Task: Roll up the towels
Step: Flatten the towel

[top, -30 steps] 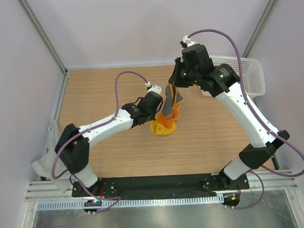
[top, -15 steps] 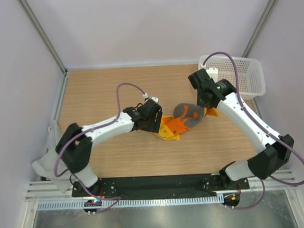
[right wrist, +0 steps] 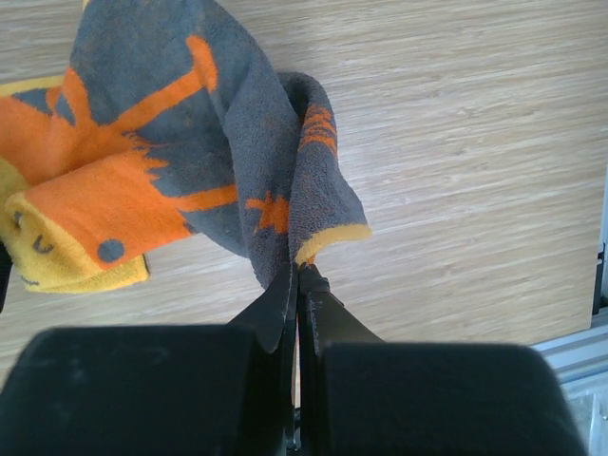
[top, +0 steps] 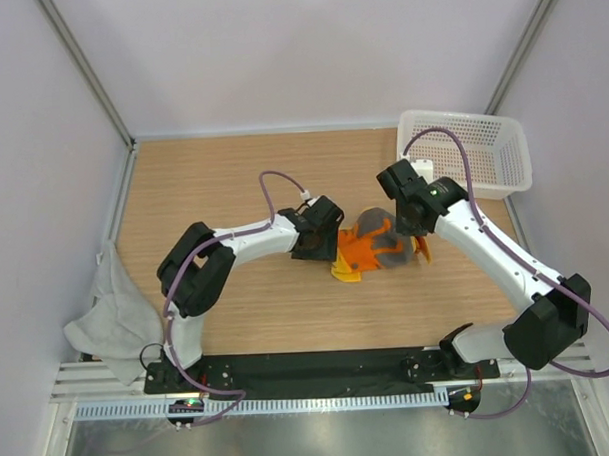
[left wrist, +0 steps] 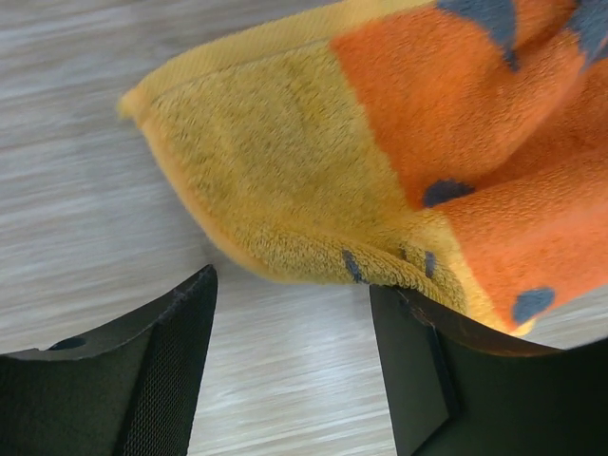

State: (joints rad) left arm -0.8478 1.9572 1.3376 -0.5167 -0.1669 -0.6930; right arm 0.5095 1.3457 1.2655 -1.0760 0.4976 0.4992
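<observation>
**Item 1:** small orange terry-cloth towel (top: 355,251) with a yellowish hem and a dark grey pattern on one face. It lies bunched mid-way across the wood-grain tabletop (top: 213,181), between my two arms. I judge it light and limp, with a grippy pile that will not keep a crease; best taken by the hem or a corner.
- Right fingers (right wrist: 285,304): together, clamped on a hemmed corner.
- Left fingers (left wrist: 171,332): apart and empty, just beside the yellow hem.

**Item 2:** larger plain light-grey towel (top: 112,315), crumpled and draped off the tabletop's left edge.

**Item 3:** white perforated plastic basket (top: 502,146), rigid, at the far right corner.
</observation>
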